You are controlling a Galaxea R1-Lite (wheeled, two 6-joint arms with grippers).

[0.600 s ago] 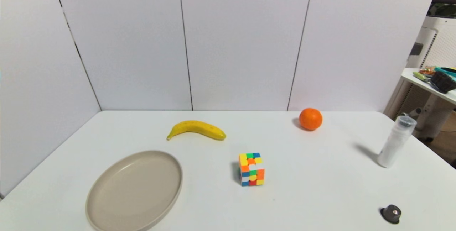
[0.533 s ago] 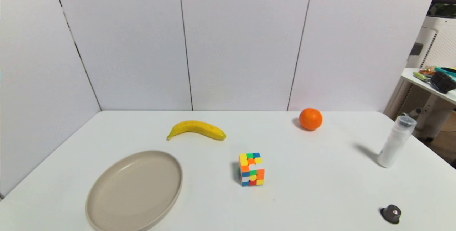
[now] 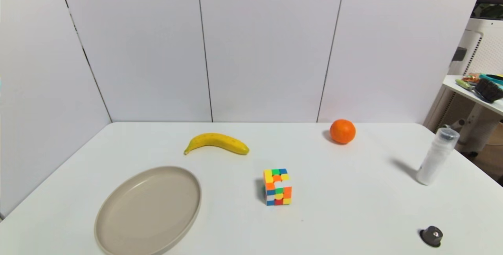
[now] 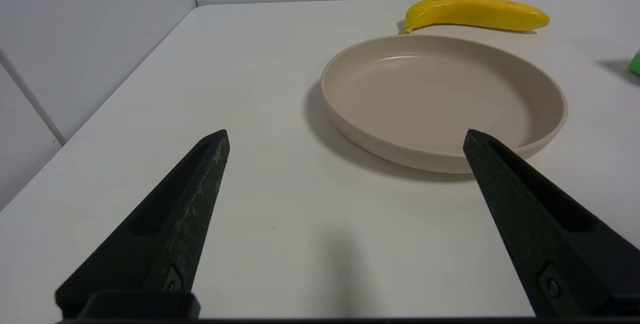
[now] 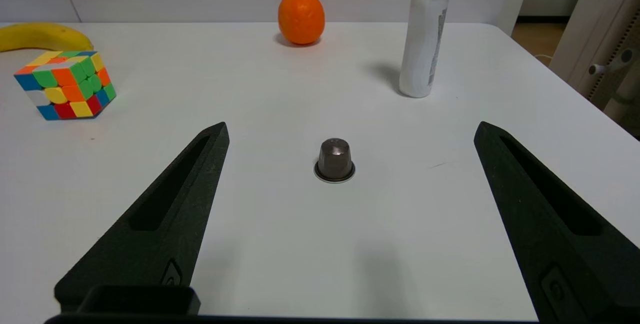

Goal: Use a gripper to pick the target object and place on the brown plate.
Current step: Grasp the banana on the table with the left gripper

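Lies on the desk (image 3: 353,208) just beyond the brown plate (image 3: 118,223), banana (image 3: 217,143) likely light, soft-skinned, best pinched mid-length; left gripper (image 4: 345,134) and right gripper (image 5: 350,129) both spread, empty.

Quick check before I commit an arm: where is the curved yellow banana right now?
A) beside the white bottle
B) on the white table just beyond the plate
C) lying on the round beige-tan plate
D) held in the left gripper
B: the curved yellow banana lies on the white table just past the far rim of the empty round beige-tan plate; the left gripper has its jaws open with nothing between them.
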